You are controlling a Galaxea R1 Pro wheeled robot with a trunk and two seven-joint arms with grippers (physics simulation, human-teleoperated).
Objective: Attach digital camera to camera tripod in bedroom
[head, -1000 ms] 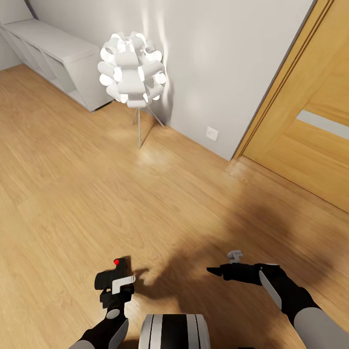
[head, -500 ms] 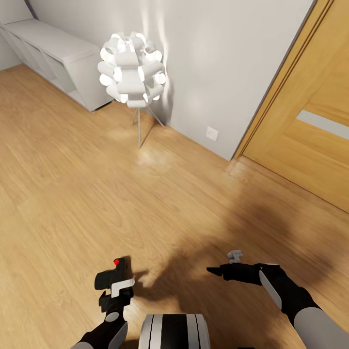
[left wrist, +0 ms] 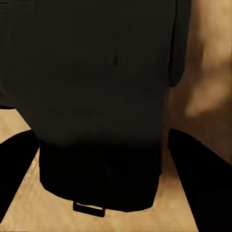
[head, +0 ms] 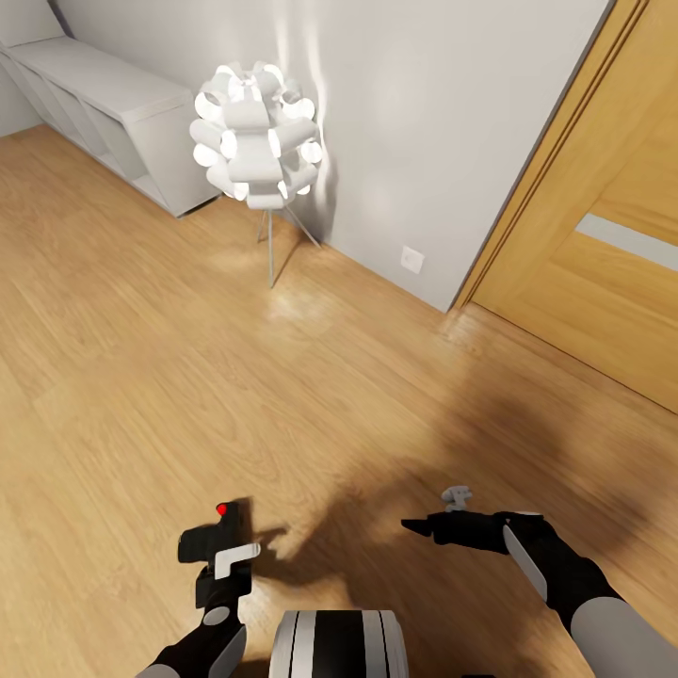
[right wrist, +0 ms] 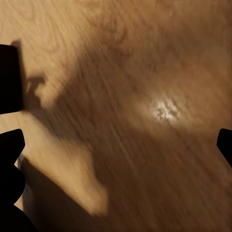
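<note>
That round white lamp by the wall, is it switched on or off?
On. The lamp glows bright white, throws streaks of light up the grey wall behind it, and leaves a pale glare on the wood floor by its thin legs.

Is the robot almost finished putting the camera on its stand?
Not yet. Done: the left gripper has reached the digital camera, the black box with a red dot, and the left wrist view shows it close. In hand: it is still on the wood floor, between the fingers. Left: lifting it, reaching the tripod and attaching the camera. Ahead stands a white ball lamp, not a tripod. The right gripper carries nothing.
</note>
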